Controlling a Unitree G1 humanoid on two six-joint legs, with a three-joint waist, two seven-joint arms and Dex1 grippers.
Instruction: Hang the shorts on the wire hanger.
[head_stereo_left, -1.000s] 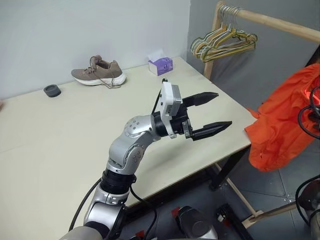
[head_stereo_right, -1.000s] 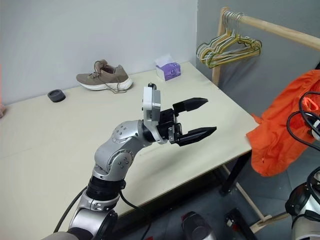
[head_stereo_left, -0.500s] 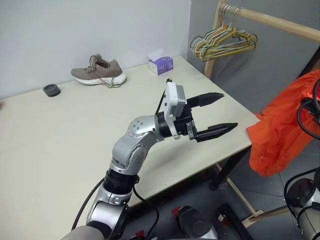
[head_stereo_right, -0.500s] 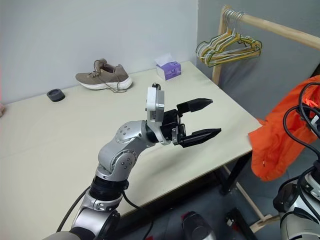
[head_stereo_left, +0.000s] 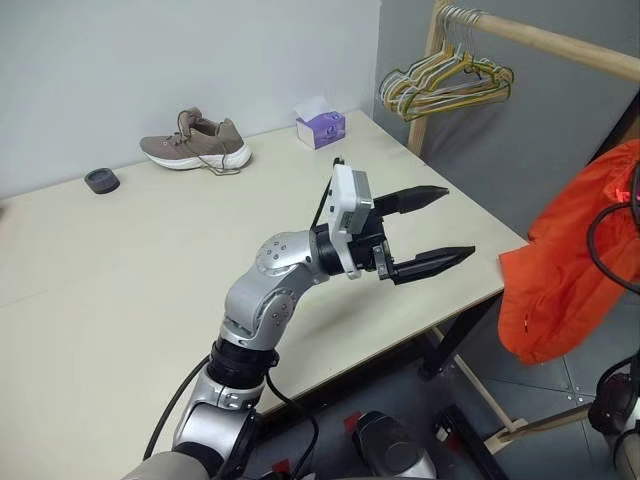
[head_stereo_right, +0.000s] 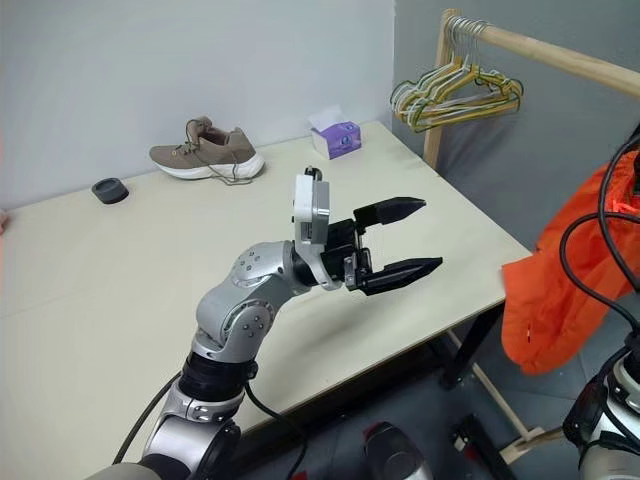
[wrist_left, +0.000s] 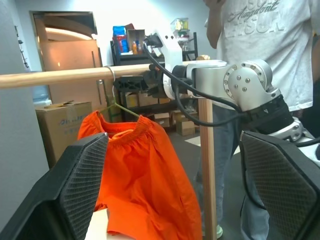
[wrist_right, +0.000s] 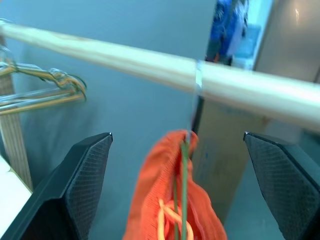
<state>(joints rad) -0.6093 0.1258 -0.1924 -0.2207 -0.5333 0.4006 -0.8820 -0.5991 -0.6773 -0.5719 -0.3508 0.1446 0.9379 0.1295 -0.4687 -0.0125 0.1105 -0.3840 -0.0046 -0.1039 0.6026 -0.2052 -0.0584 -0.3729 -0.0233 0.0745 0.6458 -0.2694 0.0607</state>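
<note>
Beside the bench (head_stereo_left: 120, 290) the shorts (wrist_left: 142, 175) hang on the wire hanger (wrist_left: 116, 102) from the wooden rail (wrist_left: 55, 76), past the hanger bunch (head_stereo_left: 445, 85), with the left gripper (head_stereo_left: 430, 228) and right gripper (wrist_right: 177, 200) both jaws wide, empty.

Illumination over the tabletop (head_stereo_left: 120, 300) is even and diffuse from above, with only a faint soft shadow lying on it beneath the raised left gripper (head_stereo_left: 430, 228) and no glare on its matte surface; both head views are sharp from the shoe (head_stereo_left: 195, 142) near the back wall to the wooden rail (head_stereo_left: 540, 42). The right wrist view is soft throughout, the wooden rail and the shorts (wrist_right: 175, 200) below it smeared, with a washed-out bright patch behind the rail. The left wrist view is brighter and clearer, with the ridged pads of its own fingers (wrist_left: 75, 190) distinct in the foreground.
</note>
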